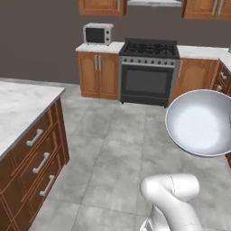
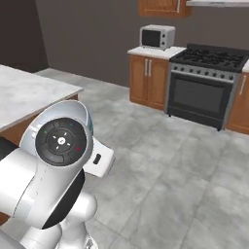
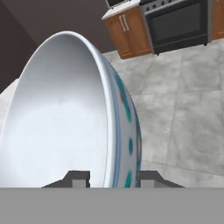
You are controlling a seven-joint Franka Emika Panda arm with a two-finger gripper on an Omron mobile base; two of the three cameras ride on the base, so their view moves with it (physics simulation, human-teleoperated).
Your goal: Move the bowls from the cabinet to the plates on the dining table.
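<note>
Left base view: the round white ceramic bowl hangs in the air at the right, its hollow facing the camera, its right edge cut off.

Right base view: the bowl's rim peeks from behind the arm's joint, beside the marble-topped dining table.

Hand view: the two-finger gripper pinches the bowl's blue-patterned wall, one fingertip inside, one outside; the fingertips are mostly hidden.

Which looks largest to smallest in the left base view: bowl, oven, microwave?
1. white bowl, though it is held close to the camera, which inflates it
2. oven, looks about alike in spread; unsure against the bowl
3. microwave, clearly smallest
</note>
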